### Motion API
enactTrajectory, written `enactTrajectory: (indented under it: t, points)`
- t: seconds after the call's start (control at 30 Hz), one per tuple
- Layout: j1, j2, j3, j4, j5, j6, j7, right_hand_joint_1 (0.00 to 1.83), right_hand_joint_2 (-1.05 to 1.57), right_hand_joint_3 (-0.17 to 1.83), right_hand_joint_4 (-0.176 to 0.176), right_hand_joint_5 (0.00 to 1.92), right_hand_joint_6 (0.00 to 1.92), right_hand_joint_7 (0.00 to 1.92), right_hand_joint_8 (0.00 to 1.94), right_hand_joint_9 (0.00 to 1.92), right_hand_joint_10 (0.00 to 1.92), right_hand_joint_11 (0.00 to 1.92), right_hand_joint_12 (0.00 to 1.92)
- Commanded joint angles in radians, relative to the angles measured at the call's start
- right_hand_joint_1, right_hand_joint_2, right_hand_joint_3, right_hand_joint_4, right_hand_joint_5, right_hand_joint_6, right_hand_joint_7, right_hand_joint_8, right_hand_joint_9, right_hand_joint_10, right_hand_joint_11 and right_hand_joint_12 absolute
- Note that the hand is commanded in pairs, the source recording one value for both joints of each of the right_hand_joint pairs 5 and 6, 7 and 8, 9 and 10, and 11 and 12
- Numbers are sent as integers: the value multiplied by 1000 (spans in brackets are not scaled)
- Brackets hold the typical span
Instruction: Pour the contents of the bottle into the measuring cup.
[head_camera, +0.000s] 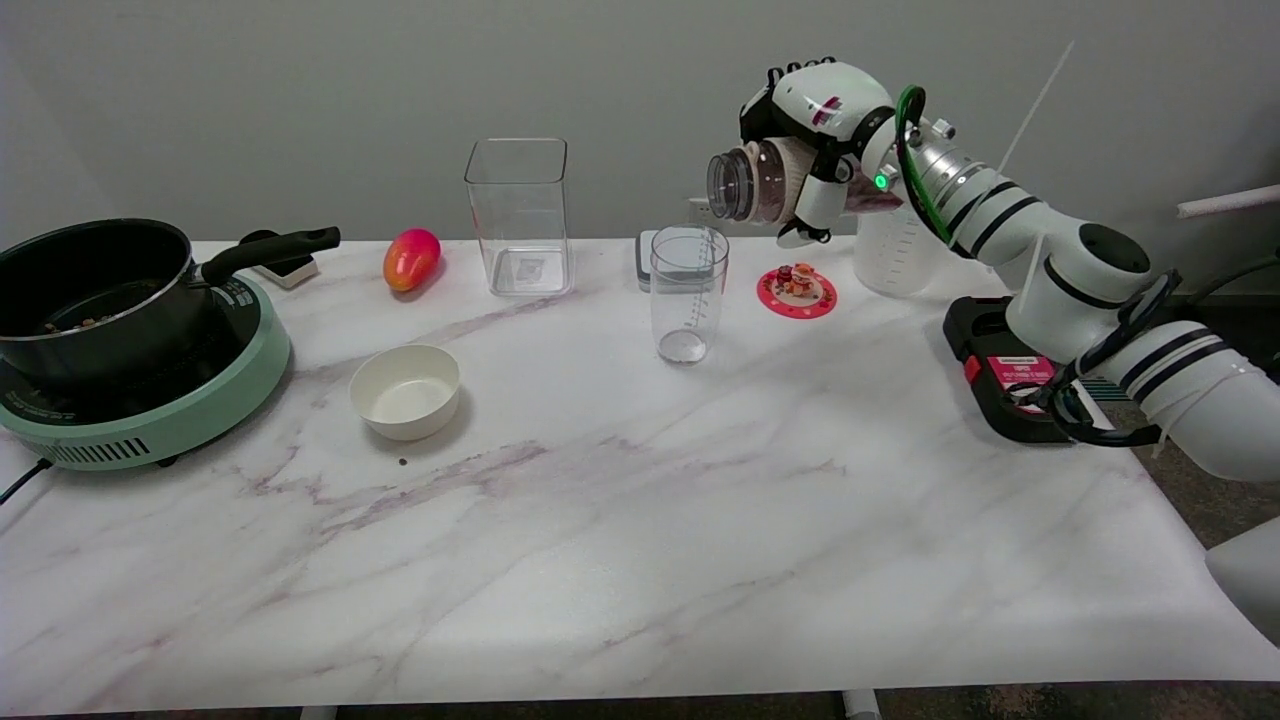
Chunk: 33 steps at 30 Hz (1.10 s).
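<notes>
Right hand: I grip the bottle aloft, long axis near-horizontal, mouth pointing left.
Measuring cup: upright on table, below and left of mouth.

We see an evenly lit scene, bright and diffuse, seemingly from overhead. Shadows are soft and short: a faint one lies under the white bowl, a darker one beneath the stove. The counter shows a mild sheen without harsh glare. Focus is fairly sharp throughout; the wall darkens slightly toward the upper left corner.
</notes>
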Motion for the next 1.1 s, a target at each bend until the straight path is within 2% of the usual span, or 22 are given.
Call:
enactTrajectory:
  t: [0.03,0.5,1.1]
  points:
    - [156,-7,-159,-79,-49,16,12,1576,46,1731,0,1132,1132,1366,1366,1257,1257,1037,1037]
    - [245,-17,-267,-106,-132,19,17,1577,106,1682,0,1180,1180,1390,1390,1270,1270,1060,1060]
    - [352,73,-448,-77,-190,19,17,1566,257,1544,0,1260,1260,1429,1429,1297,1297,1098,1098]
